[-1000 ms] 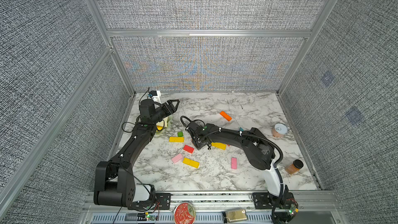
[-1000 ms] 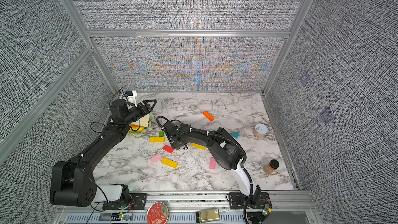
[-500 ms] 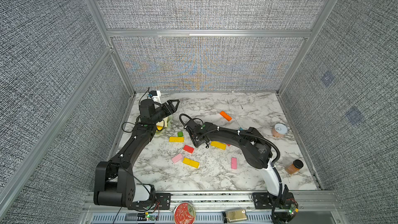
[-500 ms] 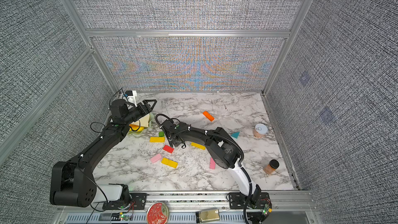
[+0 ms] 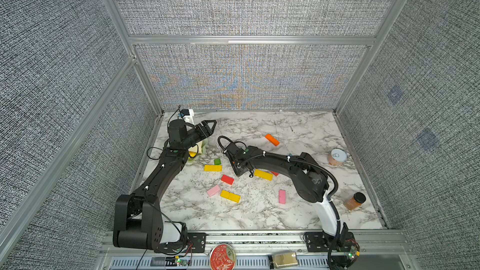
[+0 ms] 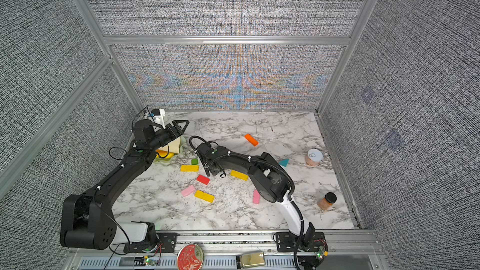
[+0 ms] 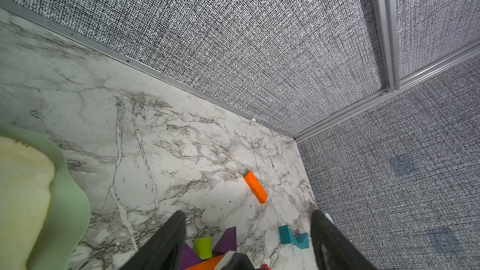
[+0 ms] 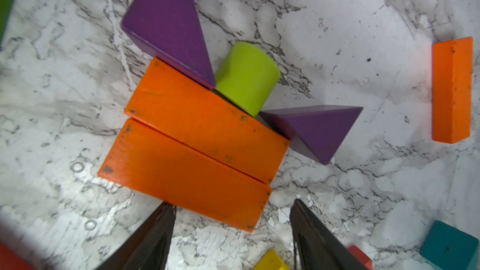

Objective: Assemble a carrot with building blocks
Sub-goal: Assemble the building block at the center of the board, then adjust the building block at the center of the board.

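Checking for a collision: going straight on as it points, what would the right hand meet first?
Probably the nearer orange rectangular bar, lying just ahead of the open right hand; depth is unclear, so the marble table might come first.

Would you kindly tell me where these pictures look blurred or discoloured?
Both top views: rainbow moiré on the back wall; right wrist view: orange blocks sharp, the right hand has soft fingers; left wrist view: bread blurred.
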{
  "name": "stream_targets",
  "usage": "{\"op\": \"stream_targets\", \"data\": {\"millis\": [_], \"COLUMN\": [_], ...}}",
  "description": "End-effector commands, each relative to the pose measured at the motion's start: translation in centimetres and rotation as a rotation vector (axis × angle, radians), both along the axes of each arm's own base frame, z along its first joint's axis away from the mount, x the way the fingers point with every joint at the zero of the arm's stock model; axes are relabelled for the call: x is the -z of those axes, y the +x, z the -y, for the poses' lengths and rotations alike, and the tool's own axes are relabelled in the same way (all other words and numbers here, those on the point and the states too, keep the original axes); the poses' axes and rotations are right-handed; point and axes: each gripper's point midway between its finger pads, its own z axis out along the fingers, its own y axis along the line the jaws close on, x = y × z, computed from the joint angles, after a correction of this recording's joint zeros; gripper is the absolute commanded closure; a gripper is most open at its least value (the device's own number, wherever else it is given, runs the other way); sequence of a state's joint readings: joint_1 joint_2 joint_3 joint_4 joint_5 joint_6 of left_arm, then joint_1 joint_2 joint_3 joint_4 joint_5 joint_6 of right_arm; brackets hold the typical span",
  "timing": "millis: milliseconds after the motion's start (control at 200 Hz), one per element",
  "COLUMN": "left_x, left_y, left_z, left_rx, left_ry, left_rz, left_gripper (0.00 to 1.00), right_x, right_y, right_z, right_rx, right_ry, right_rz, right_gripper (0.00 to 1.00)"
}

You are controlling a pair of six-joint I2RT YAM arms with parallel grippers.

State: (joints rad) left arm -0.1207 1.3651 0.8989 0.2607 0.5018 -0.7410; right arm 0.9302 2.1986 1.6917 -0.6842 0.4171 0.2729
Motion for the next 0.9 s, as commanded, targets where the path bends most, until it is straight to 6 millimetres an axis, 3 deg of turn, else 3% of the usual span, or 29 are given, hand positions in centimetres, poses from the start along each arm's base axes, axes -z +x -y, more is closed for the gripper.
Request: {"op": "stream_targets", "data": {"millis": [0, 285, 505, 770, 890], "left_x": [-0.6, -0.2, 0.0, -0.2, 0.0], "left_y": [0.0, 0.1, 0.1, 0.0, 0.0], "left_z": [0.3, 0.4, 0.6, 0.7, 0.8], "left_rx": [0.018, 0.026, 0.034, 0.045, 0.048], "left_ry": [-0.008, -0.017, -0.028, -0.042, -0.05], "left_rz": [0.022, 0.01, 0.004, 0.005, 0.0], "left_gripper": [0.23, 0.23, 0.23, 0.23, 0.23], "right_x": [-0.8, -2.1, -4.5, -2.6, -1.6], "right_y": [-0.1, -1.3, -0.8, -2.7, -2.8], "right_z": [0.2, 0.5, 1.5, -0.4, -0.6], "right_rx": [-0.003, -0.023, 0.063, 0.115, 0.139], "right_ry": [-0.002, 0.059, 0.299, 0.509, 0.527], "right_rz": [0.005, -0.033, -0.118, -0.261, -0.276], "right_gripper": [0.27, 0.27, 0.28, 0.27, 0.27]}}
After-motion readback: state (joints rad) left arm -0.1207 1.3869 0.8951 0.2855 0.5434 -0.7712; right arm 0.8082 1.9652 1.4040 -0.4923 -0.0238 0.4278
